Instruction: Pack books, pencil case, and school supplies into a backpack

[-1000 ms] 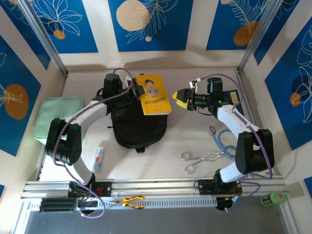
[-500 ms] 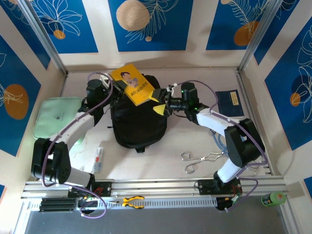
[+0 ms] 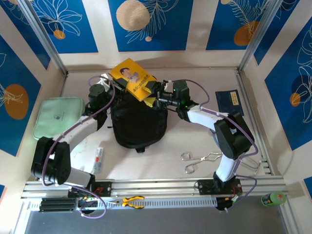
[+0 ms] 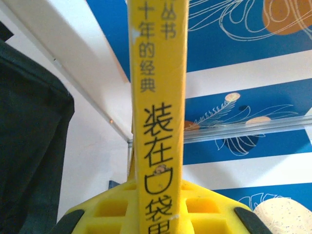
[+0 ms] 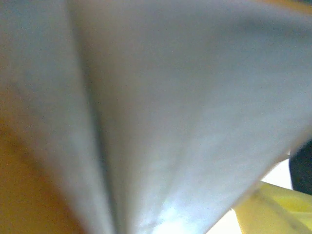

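— Over the far end of the backpack [image 3: 139,124], what have you got?

— I've got the yellow book [image 3: 132,78] up off the table. It is tilted, with the cartoon-face cover turned toward the top camera. It hangs above the bag's far edge, close to the back wall.

— Who's holding it?

— My left gripper [image 3: 111,82]. On the left wrist camera I see its yellow fingers [image 4: 107,212] clamped on either side of the book's spine. The spine runs straight up that view with black characters printed on it.

— And the right one?

— My right gripper [image 3: 152,97] is at the book's near right corner, above the far right part of the backpack. Its jaws are spread, not pinching. From above they are small, and the right wrist camera gives me blurred pale paper with a fold in it and a bit of yellow low on the right.

— The bag itself?

— It lies flat in the middle of the table, between my two arms.

— Around it?

— A navy book [image 3: 229,101] lies flat well to the right, near the right wall. A mint pouch [image 3: 58,117] sits on the left, beside my left arm. Metal tongs [image 3: 201,160] lie near right of the bag, and a small tube [image 3: 99,158] near left.
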